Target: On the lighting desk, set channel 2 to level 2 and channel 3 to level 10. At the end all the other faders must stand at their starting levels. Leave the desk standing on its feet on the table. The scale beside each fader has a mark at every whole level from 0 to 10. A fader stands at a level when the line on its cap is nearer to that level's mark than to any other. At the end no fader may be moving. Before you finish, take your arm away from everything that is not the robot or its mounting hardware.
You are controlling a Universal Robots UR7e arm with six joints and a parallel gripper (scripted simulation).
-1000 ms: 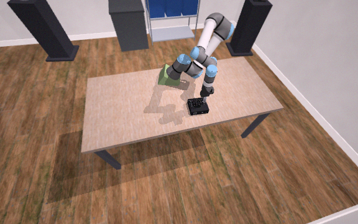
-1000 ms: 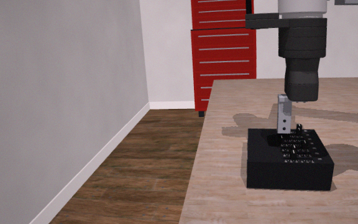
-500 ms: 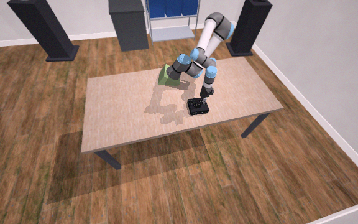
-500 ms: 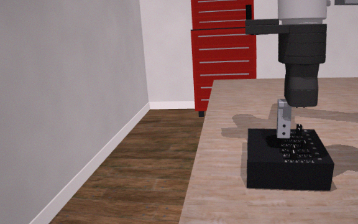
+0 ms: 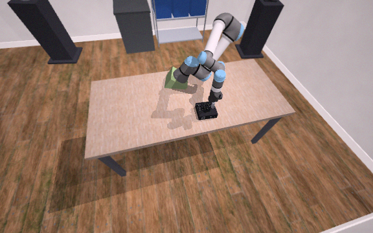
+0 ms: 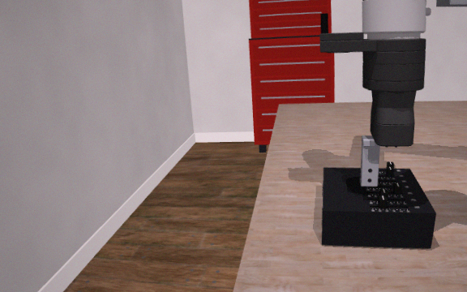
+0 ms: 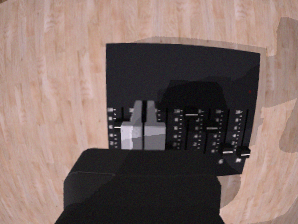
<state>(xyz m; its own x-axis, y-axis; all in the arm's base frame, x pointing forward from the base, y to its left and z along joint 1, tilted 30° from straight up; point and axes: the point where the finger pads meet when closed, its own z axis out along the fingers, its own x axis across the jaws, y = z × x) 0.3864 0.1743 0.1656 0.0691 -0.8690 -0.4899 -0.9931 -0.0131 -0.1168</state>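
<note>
The lighting desk [image 5: 206, 110] is a small black box standing on the wooden table near its front right edge; it also shows in the exterior view [image 6: 377, 207] and in the wrist view [image 7: 181, 99]. Several short faders with scale marks run across its top [image 7: 206, 129]. My gripper [image 7: 144, 113] points straight down with its grey fingers closed together. The fingertips sit low over the leftmost fader slots, seen from the side in the exterior view [image 6: 370, 172]. The faders under the fingers are hidden. I cannot read the cap levels.
A green block [image 5: 173, 80] lies on the table behind the arm. A red tool cabinet [image 6: 292, 69] stands beyond the table's far end. Dark pillars and a shelf stand on the floor at the back.
</note>
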